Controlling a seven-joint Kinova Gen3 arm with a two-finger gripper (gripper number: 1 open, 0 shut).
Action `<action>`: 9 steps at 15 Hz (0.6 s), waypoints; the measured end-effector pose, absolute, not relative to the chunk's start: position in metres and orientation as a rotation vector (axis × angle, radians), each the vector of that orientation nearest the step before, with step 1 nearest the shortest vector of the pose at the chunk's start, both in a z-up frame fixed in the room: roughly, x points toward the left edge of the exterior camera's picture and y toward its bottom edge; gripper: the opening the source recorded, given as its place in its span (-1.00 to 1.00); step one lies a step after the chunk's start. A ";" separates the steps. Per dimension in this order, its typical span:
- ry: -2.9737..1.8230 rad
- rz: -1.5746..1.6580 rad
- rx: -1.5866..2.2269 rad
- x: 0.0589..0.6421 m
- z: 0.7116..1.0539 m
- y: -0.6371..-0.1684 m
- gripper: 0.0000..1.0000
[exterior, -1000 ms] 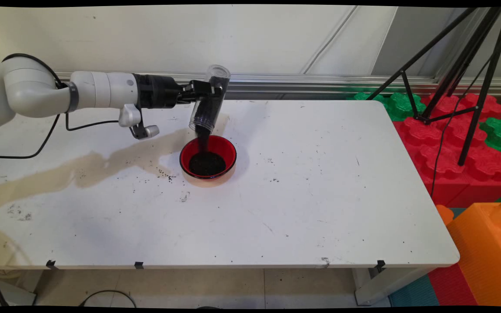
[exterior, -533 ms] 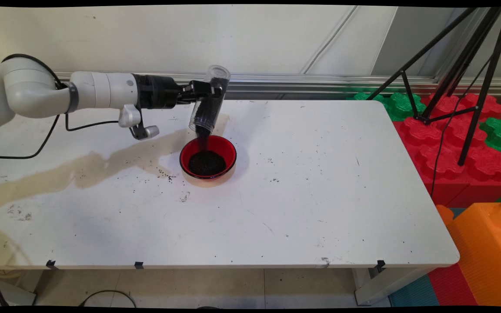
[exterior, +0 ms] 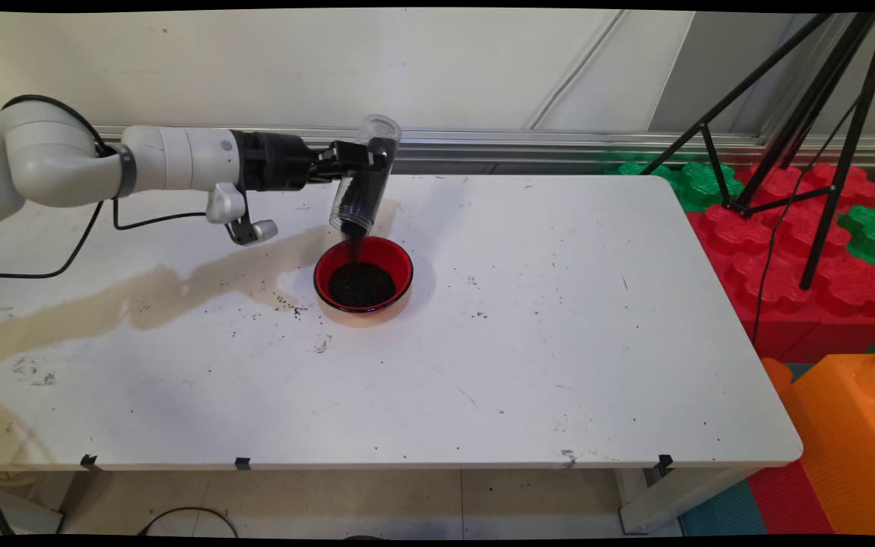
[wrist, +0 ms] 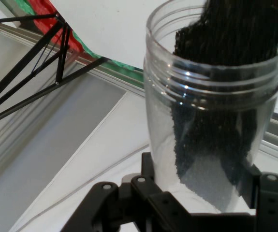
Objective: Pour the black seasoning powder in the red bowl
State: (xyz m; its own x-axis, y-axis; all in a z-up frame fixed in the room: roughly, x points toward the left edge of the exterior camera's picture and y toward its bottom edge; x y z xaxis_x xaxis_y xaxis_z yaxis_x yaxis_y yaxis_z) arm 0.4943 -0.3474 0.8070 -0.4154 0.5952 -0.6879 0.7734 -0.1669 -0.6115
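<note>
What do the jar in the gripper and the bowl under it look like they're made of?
The jar looks like clear plastic: see-through wall, moulded screw threads at its mouth, dark grains visible inside. The bowl appears glossy red, probably plastic or glazed ceramic; its shine doesn't settle which.

Black end effector (exterior: 361, 159) on white arm (exterior: 172, 157). Clear plastic jar (exterior: 361, 182), threaded see-through mouth, black granules (wrist: 226, 125) inside. Red bowl (exterior: 364, 273), dark rim, black granules heaped in it. White surface (exterior: 544, 342), tan-brown arm shadow on left part, black specks scattered. Black tripod (exterior: 810, 114). Red and green foam blocks (exterior: 779, 251), orange block (exterior: 855, 441). Off-white wall (exterior: 255, 68).
</note>
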 end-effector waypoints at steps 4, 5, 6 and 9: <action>1.922 -1.630 1.592 0.494 0.807 -0.347 -1.00; 1.926 -1.631 1.589 0.494 0.807 -0.347 -1.00; 1.930 -1.631 1.586 0.495 0.807 -0.347 -1.00; 1.942 -1.630 1.578 0.496 0.807 -0.346 -1.00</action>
